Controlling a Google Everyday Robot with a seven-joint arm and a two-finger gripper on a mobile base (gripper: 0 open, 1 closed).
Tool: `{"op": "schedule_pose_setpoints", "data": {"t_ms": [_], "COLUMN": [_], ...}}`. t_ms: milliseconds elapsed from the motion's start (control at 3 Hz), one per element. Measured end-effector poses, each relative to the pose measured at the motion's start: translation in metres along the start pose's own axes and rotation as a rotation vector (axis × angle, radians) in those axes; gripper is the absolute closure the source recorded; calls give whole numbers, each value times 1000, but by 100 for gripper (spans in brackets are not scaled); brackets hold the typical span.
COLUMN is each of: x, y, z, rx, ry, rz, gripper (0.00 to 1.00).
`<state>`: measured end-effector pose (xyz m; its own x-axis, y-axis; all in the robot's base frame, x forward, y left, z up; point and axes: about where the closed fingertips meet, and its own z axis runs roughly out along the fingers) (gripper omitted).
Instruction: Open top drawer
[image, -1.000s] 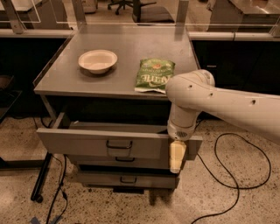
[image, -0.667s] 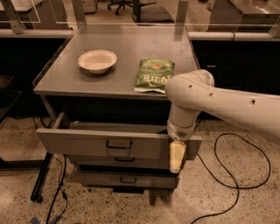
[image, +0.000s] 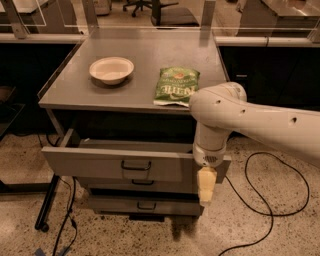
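We see the wide grey metal top drawer (image: 90, 162), with a small dark loop handle (image: 136, 165), pulled out under the grey metal cabinet top (image: 145, 50). Its front stands forward of the middle grey drawer (image: 110, 184) and the bottom grey drawer (image: 170, 206). The white arm's pale yellowish gripper (image: 206, 186) hangs pointing down at the right end of the top drawer's front. We cannot tell whether it is open or closed. On top sit a round white bowl (image: 111, 70) and a green snack bag (image: 176, 86), apart. A black cable (image: 272, 207) loops on the speckled floor (image: 250, 235).
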<state>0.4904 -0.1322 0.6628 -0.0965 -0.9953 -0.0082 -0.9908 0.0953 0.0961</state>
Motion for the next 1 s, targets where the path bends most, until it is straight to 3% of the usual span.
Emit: {"op": "schedule_pose_setpoints", "data": {"t_ms": [333,667,1000], "x": [10,10,18], "y": [29,29,55], "z": [-8,-8,-24], "rx": [-43,-43,-104], "ry": [23,23,35], "rz": [-41,-41,-110], "gripper": [0,0,0]}}
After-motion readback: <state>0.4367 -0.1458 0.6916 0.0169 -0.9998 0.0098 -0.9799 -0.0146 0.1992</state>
